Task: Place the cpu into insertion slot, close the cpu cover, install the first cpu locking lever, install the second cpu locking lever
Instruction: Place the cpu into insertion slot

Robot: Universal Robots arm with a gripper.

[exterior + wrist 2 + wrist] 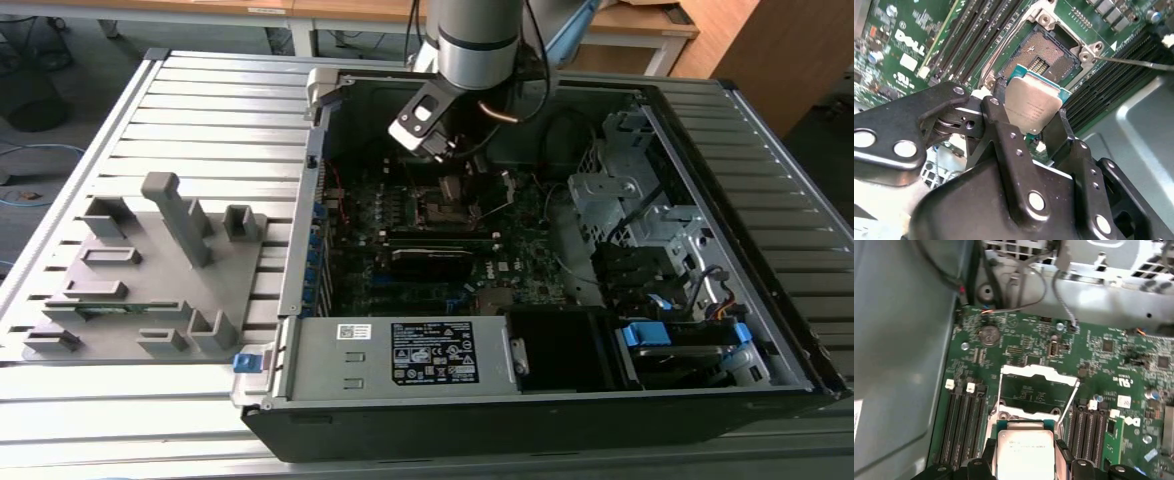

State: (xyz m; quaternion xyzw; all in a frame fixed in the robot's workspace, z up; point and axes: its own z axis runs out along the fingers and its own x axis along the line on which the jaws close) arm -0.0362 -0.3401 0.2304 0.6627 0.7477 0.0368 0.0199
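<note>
The gripper (pixel 1030 107) was closed partway on the cpu (pixel 1034 102), one black finger (pixel 999 107) pressed against each of two opposite edges. The square chip had no longer side. It lay nearly flat with its silver top facing the wrist cameras, just above the near edge of the insertion slot (pixel 1046 50) and not seated in it. In the first wrist view the cpu cover (pixel 1039 372) stood tipped up and open beyond the chip, over the green motherboard (pixel 1104 365).
</note>
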